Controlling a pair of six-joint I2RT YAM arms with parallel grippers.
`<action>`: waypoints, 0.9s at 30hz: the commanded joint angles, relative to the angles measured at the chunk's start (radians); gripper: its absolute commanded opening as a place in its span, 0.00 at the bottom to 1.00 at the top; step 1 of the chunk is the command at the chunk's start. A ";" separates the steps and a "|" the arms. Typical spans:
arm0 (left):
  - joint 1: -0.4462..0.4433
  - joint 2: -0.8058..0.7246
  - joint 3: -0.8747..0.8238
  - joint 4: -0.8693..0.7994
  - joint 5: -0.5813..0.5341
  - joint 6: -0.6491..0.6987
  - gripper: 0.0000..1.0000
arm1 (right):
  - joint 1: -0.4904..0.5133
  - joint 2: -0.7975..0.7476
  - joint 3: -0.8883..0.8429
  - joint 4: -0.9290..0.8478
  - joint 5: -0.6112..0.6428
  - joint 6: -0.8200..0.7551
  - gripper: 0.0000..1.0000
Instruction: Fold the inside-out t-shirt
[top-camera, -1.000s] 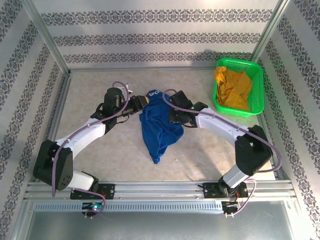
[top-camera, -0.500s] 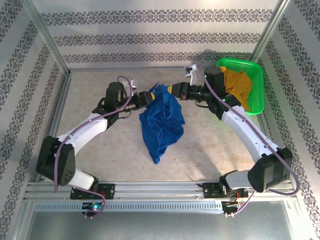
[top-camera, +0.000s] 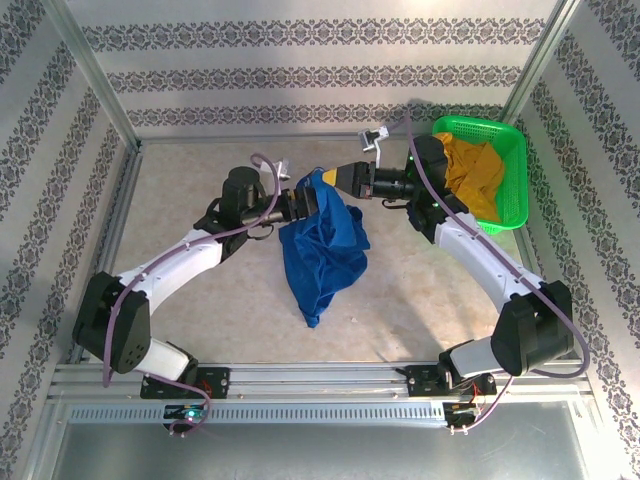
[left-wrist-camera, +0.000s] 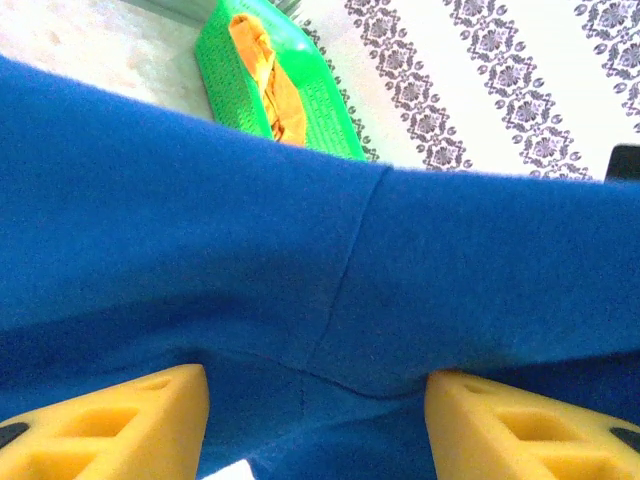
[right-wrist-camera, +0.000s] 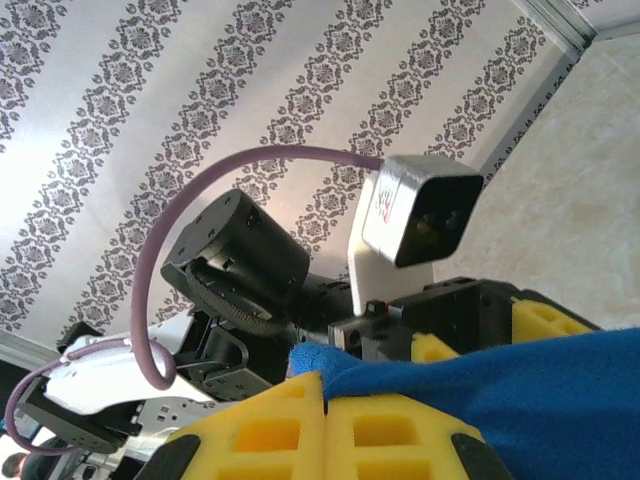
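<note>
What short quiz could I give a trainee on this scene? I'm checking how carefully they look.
1. True or false: the right hand is shut on the blue t-shirt.
2. Where is the mustard-yellow garment? A in the green basket; B beside the basket; C on the t-shirt.
3. Fill in: the left hand has its fingers ___.
Key: 1 true; 2 A; 3 open.

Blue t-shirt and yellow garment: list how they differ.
The blue t-shirt lies on the table, its far edge pinched in the right gripper; the yellow garment sits in the green basket, held by nothing. The blue t-shirt is spread longer; the yellow garment is bunched. Both are crumpled.
</note>
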 joint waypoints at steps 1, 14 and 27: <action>-0.021 -0.012 -0.028 0.072 0.016 0.015 0.61 | -0.003 0.004 -0.019 0.095 -0.009 0.033 0.00; -0.042 0.180 -0.022 0.396 0.031 -0.181 0.06 | -0.038 0.009 -0.135 0.261 0.032 0.127 0.00; 0.121 -0.100 -0.188 0.339 0.093 -0.188 0.00 | -0.135 0.119 -0.419 0.332 0.195 0.091 0.16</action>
